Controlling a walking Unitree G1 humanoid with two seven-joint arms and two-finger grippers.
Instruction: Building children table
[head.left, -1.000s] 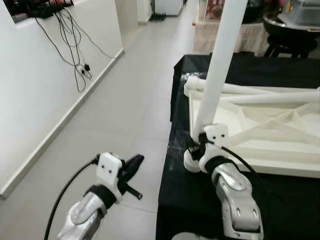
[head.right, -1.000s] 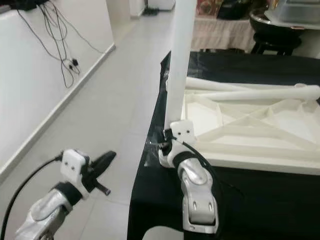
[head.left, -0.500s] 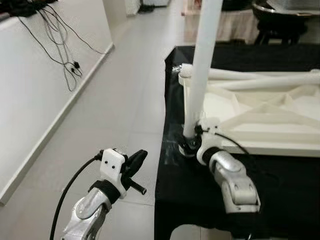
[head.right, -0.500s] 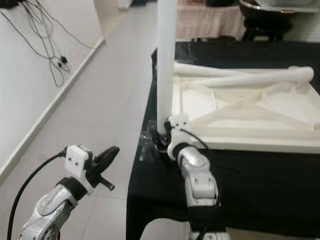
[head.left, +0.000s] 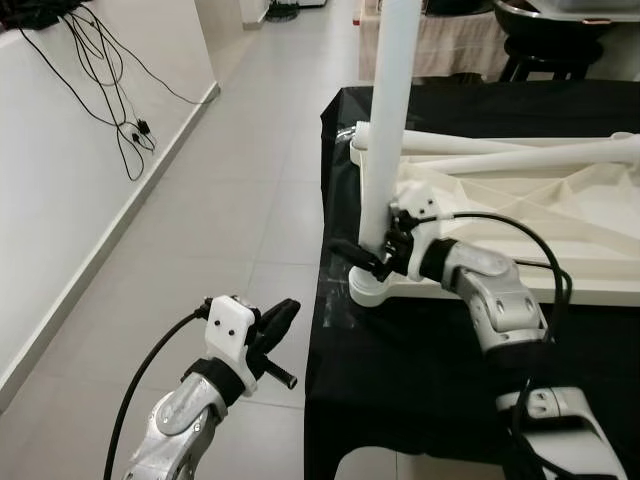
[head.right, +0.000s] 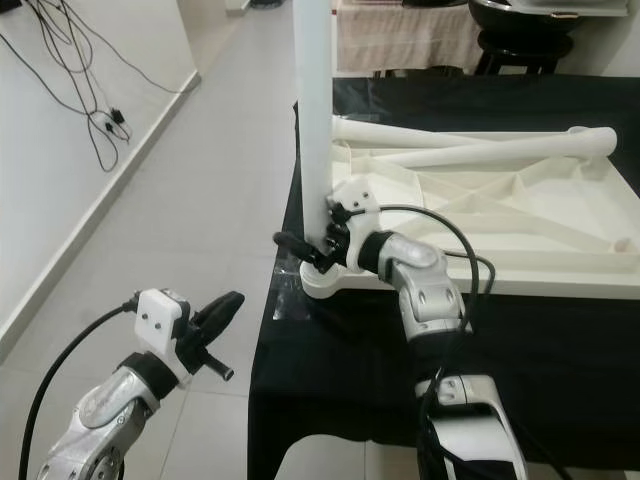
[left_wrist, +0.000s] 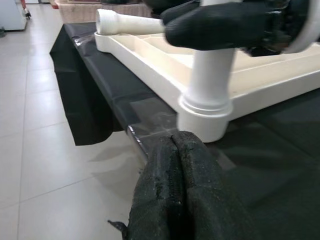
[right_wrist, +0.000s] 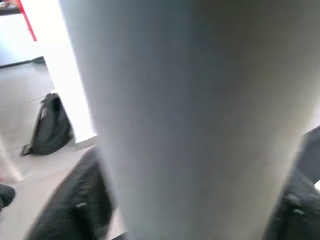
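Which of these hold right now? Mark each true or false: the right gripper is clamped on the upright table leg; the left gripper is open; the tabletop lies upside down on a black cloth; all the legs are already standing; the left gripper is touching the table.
1. The right gripper is clamped on the upright white plastic table leg. True.
2. The left gripper is open. False: its fingers are pressed together.
3. The white ribbed tabletop lies underside up on the black cloth. True.
4. All legs stand upright. False: two white legs lie flat on the tabletop.
5. The left gripper touches the table. False: it hangs over the floor beside it.
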